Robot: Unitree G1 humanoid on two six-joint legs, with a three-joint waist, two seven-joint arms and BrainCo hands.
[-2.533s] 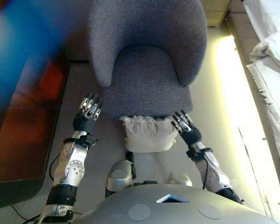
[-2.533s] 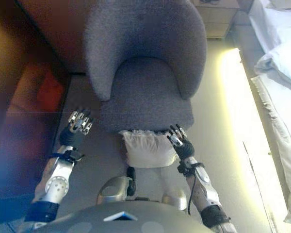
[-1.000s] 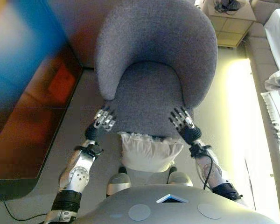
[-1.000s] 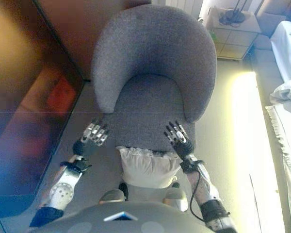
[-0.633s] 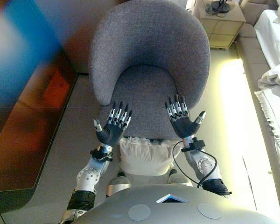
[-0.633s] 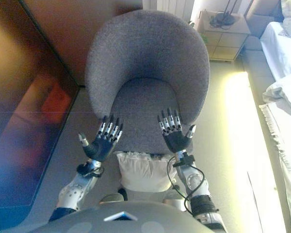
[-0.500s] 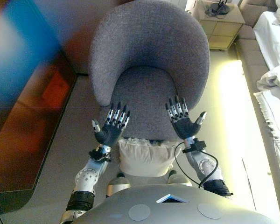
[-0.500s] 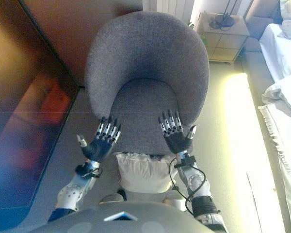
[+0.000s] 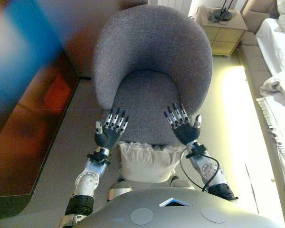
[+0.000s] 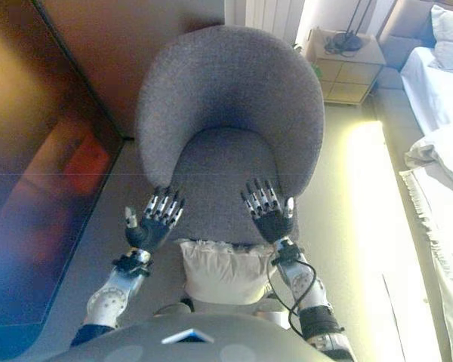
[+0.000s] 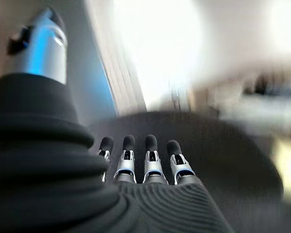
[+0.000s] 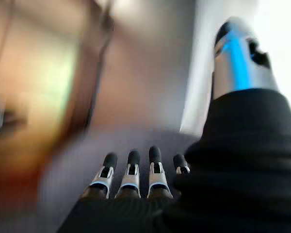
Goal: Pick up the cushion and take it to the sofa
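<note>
We see the white cushion low on the floor, leaning against the front edge of the grey armchair, close in front of the robot and between its two arms. Its ruffled top edge meets the front of the seat. Neither hand touches it.

Our left hand is raised above the seat's front left corner, fingers straight and spread, thumb out to the side, holding nothing. Our right hand is raised above the seat's front right corner in the same released pose, fingers spread and empty. The wrist views show each hand's fingers extended in a row, with nothing between them.

The armchair has a rounded tub back and stands on a pale floor. To its left is a dark reddish-brown glossy surface. Behind it on the right stands a small wooden bedside cabinet, and white bedding lies along the right edge.
</note>
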